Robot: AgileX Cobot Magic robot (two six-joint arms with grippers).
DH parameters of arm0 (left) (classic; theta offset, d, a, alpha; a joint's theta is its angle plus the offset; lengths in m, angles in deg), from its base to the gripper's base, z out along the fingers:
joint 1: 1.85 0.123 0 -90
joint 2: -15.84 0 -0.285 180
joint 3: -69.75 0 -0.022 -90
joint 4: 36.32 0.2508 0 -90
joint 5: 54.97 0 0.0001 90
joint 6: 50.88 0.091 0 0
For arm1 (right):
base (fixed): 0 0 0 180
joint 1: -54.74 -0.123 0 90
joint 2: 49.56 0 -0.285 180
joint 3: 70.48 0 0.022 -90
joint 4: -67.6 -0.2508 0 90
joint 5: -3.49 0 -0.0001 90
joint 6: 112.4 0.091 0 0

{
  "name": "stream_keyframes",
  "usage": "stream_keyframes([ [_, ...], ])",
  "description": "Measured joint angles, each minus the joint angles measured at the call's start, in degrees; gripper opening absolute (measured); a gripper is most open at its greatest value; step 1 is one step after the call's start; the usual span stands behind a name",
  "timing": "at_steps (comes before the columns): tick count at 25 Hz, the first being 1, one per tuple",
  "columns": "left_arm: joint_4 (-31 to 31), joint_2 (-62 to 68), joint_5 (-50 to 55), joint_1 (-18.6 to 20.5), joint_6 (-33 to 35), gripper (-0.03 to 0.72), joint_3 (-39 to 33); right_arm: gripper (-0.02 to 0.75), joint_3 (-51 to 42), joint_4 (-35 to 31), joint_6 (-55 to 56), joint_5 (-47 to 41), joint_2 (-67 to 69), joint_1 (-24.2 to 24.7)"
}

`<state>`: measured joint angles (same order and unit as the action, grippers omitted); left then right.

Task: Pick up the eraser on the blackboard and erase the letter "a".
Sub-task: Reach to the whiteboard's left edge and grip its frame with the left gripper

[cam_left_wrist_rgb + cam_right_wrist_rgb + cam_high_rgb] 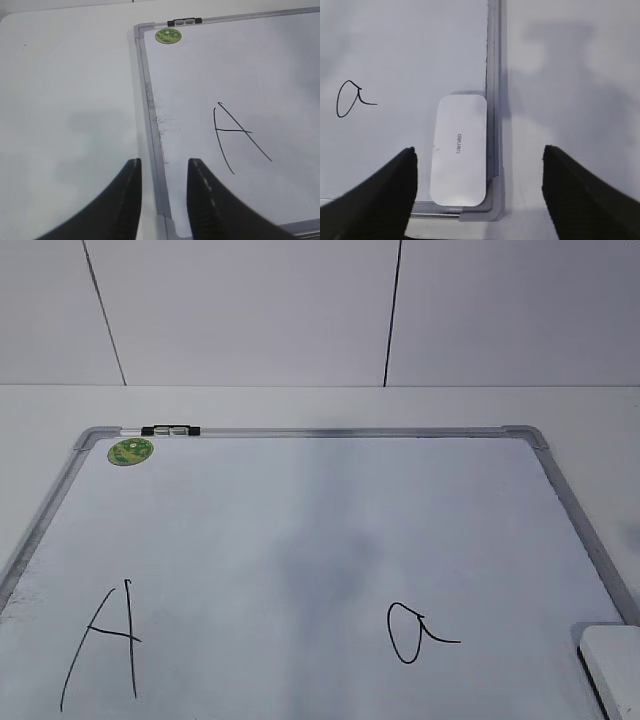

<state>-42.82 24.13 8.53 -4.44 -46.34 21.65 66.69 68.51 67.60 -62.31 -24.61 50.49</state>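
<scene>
Exterior view: raised, slanting down across the blackboard (300,540) toward the back wall. Left wrist view: high over the board's left edge, facing its far-left corner. Right wrist view: close above the near-right corner. Exterior and left views share the green sticker (130,451).

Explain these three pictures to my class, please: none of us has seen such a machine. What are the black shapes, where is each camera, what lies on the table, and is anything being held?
This is a robot with two arms, each ending in two black fingers. One picture looks at the table from the front; the other two come from cameras on the wrists, so the left gripper and right gripper show as dark prongs at the bottom. On the table lies the blackboard, really a white board in a grey frame, with a green sticker and a clip on its top edge. A capital A and the letter "a" are written on it. The eraser rests in the board's corner. Both grippers are open; nothing is held.
</scene>
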Motion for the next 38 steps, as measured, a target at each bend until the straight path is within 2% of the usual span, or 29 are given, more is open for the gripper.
stream_keyframes([
  [9, -0.07, 2.06, 0.00, 0.00, 0.00, 0.239, 0.00, 0.592, 2.60, -1.76, 4.11, -4.93, 14.28, 0.00],
  [14, -1.14, 12.48, 0.80, 0.00, 0.00, 0.239, 0.36, 0.592, 5.35, -1.89, 4.22, -5.64, 20.28, 0.00],
  [24, -7.25, 34.24, 1.16, 0.00, 0.00, 0.239, 0.59, 0.592, 6.78, -0.62, 4.30, -5.52, 27.53, 0.00],
  [32, -4.91, 48.79, -2.85, 0.00, 0.00, 0.240, 4.34, 0.592, 6.78, -0.52, 4.34, -5.52, 29.51, 0.00],
  [38, -0.52, 61.25, -4.30, 0.00, 0.00, 0.240, 11.42, 0.592, 6.78, -0.52, 4.34, -5.52, 29.51, 0.00],
])
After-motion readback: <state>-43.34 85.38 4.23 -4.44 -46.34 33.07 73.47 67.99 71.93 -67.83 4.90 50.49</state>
